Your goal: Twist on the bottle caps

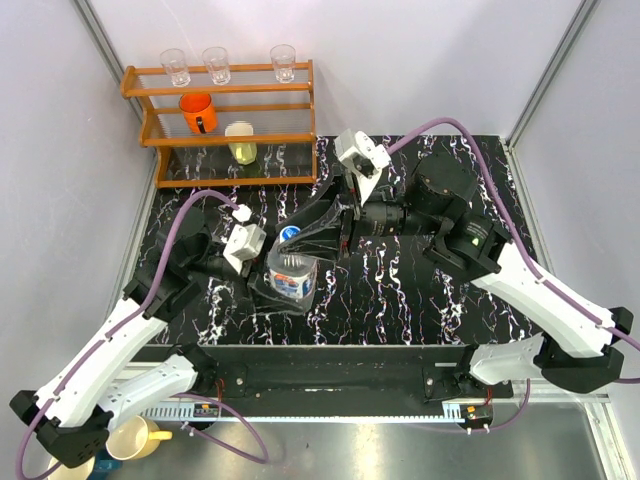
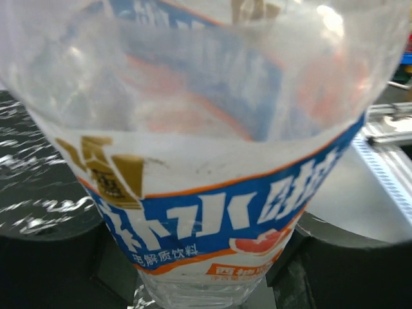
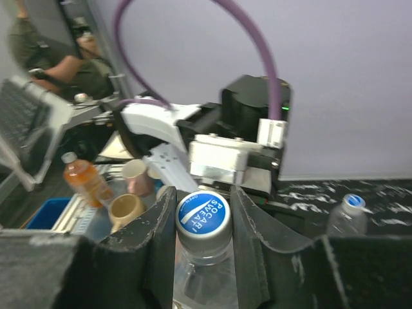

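A wide clear bottle (image 1: 291, 277) with a blue, white and orange label is held up above the table. My left gripper (image 1: 266, 274) is shut on its body. The label fills the left wrist view (image 2: 212, 212), with dark fingers (image 2: 360, 270) at either side. Its blue-topped bottle cap (image 1: 290, 233) sits on the neck. My right gripper (image 3: 203, 222) is shut on this cap (image 3: 203, 214), one finger on each side. A second, smaller clear bottle (image 3: 346, 219) with a cap (image 3: 353, 201) on it stands on the table beyond, at the right of the right wrist view.
A wooden rack (image 1: 228, 138) at the back left holds three clear glasses, an orange cup (image 1: 198, 112) and a yellow cup (image 1: 241, 143). A yellow mug (image 1: 140, 437) sits off the table's near left corner. Grey walls close in the table.
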Robot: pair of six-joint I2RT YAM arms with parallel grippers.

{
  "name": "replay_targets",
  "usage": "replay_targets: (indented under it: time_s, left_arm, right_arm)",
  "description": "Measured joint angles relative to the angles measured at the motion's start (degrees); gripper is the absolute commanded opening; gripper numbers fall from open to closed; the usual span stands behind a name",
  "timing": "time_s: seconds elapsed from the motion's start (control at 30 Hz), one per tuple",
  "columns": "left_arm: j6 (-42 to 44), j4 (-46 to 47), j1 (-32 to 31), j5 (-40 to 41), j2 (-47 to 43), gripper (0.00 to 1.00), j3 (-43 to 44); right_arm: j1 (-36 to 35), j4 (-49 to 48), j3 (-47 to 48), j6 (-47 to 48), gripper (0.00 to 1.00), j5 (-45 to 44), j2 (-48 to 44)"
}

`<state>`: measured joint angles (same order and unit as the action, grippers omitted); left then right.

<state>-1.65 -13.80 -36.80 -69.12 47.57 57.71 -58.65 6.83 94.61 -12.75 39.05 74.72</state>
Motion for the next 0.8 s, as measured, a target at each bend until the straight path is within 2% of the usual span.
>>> replay_targets:
  time_s: [0.03, 0.07, 0.1, 0.13, 0.3, 0.5, 0.6, 0.63, 0.67, 0.7, 0.77, 0.8]
  left_arm:
    - [0.72, -0.61, 0.07, 2.08, -0.09, 0.06, 0.0]
    - [1.55, -1.09, 0.07, 4.63, -0.22, 0.06, 0.0]
    - [2.34, -1.51, 0.07, 7.39, -0.33, 0.06, 0.0]
    - [2.86, -1.86, 0.07, 9.16, -0.35, 0.06, 0.0]
    - [5.03, -3.63, 0.44, 17.25, -0.31, 0.06, -0.24]
    - [5.9, -3.65, 0.61, 21.4, -0.35, 0.07, -0.7]
    - [5.95, -3.37, 0.63, 22.6, -0.35, 0.09, -1.07]
    - [5.95, -3.34, 0.63, 22.93, -0.35, 0.09, -1.16]
    - [5.97, -3.3, 0.63, 23.19, -0.35, 0.09, -1.2]
    - [6.01, -3.21, 0.63, 23.3, -0.35, 0.1, -1.2]
    - [5.75, -3.06, 0.59, 23.32, -0.55, 0.11, -1.2]
    - [5.6, -3.21, 0.55, 23.34, -0.63, 0.11, -1.22]
  right_arm:
    - [0.0, 1.44, 0.15, 0.74, 0.01, -2.34, -0.24]
    - [0.0, 2.69, 0.33, 1.42, 0.07, -4.61, -0.46]
    - [0.0, 3.58, 0.37, 2.03, 0.36, -6.71, -0.66]
    - [0.0, 4.2, 0.39, 2.36, 0.44, -8.26, -0.74]
    - [0.0, 6.91, 0.31, 2.82, 0.61, -15.23, -0.94]
    - [-0.02, 8.94, 0.17, 2.91, 0.62, -17.92, -0.96]
    - [-0.02, 9.31, -0.11, 3.06, 0.56, -18.71, -1.05]
    - [-0.02, 9.49, -0.15, 3.17, 0.52, -19.02, -1.05]
    - [-0.02, 9.51, -0.17, 3.26, 0.45, -19.5, -1.05]
    - [0.0, 9.55, -0.17, 3.43, 0.33, -20.06, -1.05]
    - [0.04, 9.55, -0.17, 3.98, 0.23, -21.29, -1.05]
    - [0.04, 9.57, -0.17, 4.33, 0.15, -21.59, -1.03]
